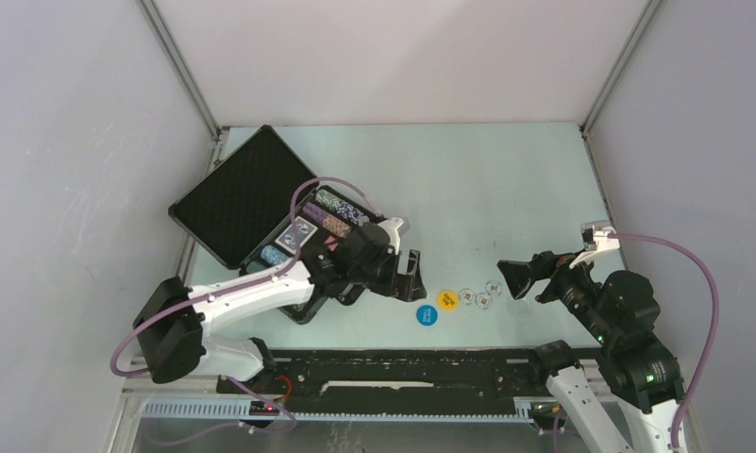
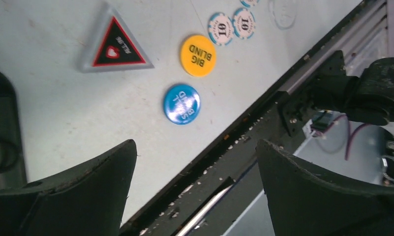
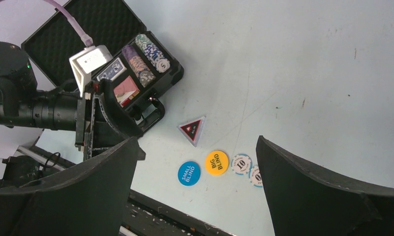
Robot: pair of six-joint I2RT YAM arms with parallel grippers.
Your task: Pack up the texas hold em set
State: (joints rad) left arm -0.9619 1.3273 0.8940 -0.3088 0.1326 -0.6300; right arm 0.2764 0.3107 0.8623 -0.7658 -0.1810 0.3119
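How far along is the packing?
Done: chip rows and card decks in the open case. In hand: nothing; left hand and right hand open, empty. Left: small blind disc, big blind disc, triangular marker, loose 10 chips, closing the lid.

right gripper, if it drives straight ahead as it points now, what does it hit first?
Unclear; the white-and-blue chips and the yellow disc lie lower, on the table. The right gripper is high above the table, so it may pass over them, but its tilt and path are unclear.

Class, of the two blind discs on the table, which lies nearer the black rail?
The blue SMALL BLIND disc; the yellow BIG BLIND disc lies farther away, beside the white chips.
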